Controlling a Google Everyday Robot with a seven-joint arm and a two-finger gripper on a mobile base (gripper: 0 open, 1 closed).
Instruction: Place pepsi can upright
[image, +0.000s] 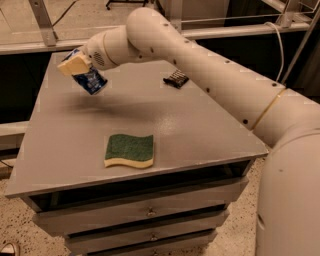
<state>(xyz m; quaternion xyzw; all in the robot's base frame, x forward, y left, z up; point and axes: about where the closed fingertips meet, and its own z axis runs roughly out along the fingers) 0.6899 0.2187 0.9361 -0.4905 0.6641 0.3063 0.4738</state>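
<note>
the pepsi can hangs tilted in the air, neither upright nor flat, gripped between the clenched jaws of the gripper, with one tan finger pad lying across its upper end. below the jaws is the grey table, and the can does not touch it; its shadow falls on the top. a green sponge lies flat well below and in front of the jaws, near the table's front edge. a dark wrapper lies off to the side, behind the arm.

Gripper around tilted pepsi can, aloft over far-left corner of table
</note>
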